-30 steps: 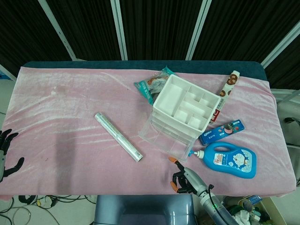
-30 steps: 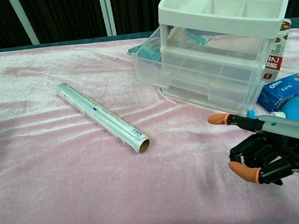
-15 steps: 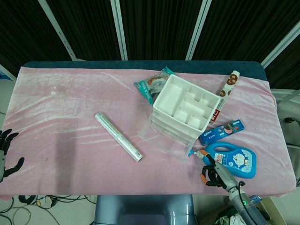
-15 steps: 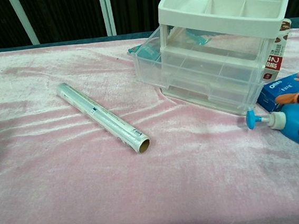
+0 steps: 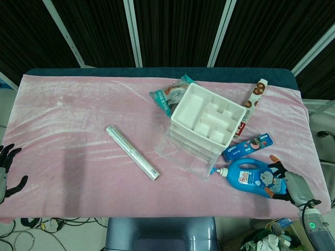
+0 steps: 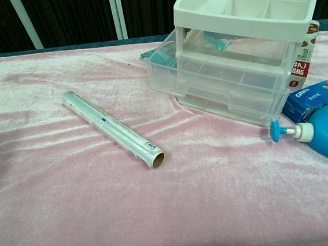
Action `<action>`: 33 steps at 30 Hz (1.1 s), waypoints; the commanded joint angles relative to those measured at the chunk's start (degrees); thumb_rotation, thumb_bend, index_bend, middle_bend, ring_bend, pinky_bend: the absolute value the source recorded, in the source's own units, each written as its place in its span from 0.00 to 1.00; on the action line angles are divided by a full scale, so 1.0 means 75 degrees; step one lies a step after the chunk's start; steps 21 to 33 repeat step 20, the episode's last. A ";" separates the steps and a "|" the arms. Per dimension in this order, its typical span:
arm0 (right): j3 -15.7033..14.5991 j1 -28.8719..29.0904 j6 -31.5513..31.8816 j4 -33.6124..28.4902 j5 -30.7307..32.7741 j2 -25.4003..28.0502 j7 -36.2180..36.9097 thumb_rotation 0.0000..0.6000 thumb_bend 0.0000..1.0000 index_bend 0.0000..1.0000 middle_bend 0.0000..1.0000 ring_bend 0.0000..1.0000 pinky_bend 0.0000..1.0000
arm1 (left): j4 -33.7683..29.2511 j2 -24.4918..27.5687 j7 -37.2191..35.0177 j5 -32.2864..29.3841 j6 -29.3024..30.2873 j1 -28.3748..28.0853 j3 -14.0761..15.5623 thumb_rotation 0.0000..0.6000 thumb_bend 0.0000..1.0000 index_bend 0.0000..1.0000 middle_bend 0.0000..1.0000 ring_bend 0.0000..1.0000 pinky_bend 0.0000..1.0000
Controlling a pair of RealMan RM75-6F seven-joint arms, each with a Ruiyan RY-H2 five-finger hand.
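right hand (image 5: pixel 285 182): fingers spread, holds nothing, near base end of blue bottle (image 5: pixel 254 178) | left hand (image 5: pixel 7 170): at table edge, fingers apart, holds nothing

Setting was a robot test bench in a lab: table (image 5: pixel 63 73) draped in pink velvet cloth (image 5: pixel 78 120), black curtain panels (image 5: pixel 178 31) behind, loose cables (image 5: pixel 36 225) on floor below.

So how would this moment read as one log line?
right robot hand: open, beside blue bottle base | left robot hand: open, off table edge | roll: untouched
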 commanded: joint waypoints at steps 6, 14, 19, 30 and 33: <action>0.0109 -0.0858 0.2202 0.0696 -0.0789 -0.0372 -0.2206 1.00 0.18 0.00 0.15 0.24 0.26 | -0.0102 0.0098 0.0147 0.0099 -0.0081 0.0009 0.0134 1.00 0.30 0.15 0.08 0.02 0.00; 0.0265 -0.1089 0.2831 0.0234 -0.1082 -0.0482 -0.2987 1.00 0.18 0.00 0.14 0.24 0.26 | -0.0225 0.0249 0.0213 0.0088 -0.0218 -0.0014 0.0201 1.00 0.30 0.15 0.08 0.02 0.00; 0.0351 -0.1126 0.2840 0.0168 -0.1125 -0.0470 -0.2929 1.00 0.18 0.00 0.14 0.24 0.26 | -0.0051 0.0212 0.0137 0.0261 -0.0114 -0.0041 0.0176 1.00 0.30 0.15 0.08 0.02 0.00; 0.0373 -0.1140 0.2880 0.0160 -0.1151 -0.0484 -0.2930 1.00 0.18 0.00 0.14 0.24 0.26 | -0.0028 0.0196 0.0090 0.0291 -0.0075 -0.0039 0.0163 1.00 0.30 0.15 0.08 0.02 0.00; 0.0373 -0.1140 0.2880 0.0160 -0.1151 -0.0484 -0.2930 1.00 0.18 0.00 0.14 0.24 0.26 | -0.0028 0.0196 0.0090 0.0291 -0.0075 -0.0039 0.0163 1.00 0.30 0.15 0.08 0.02 0.00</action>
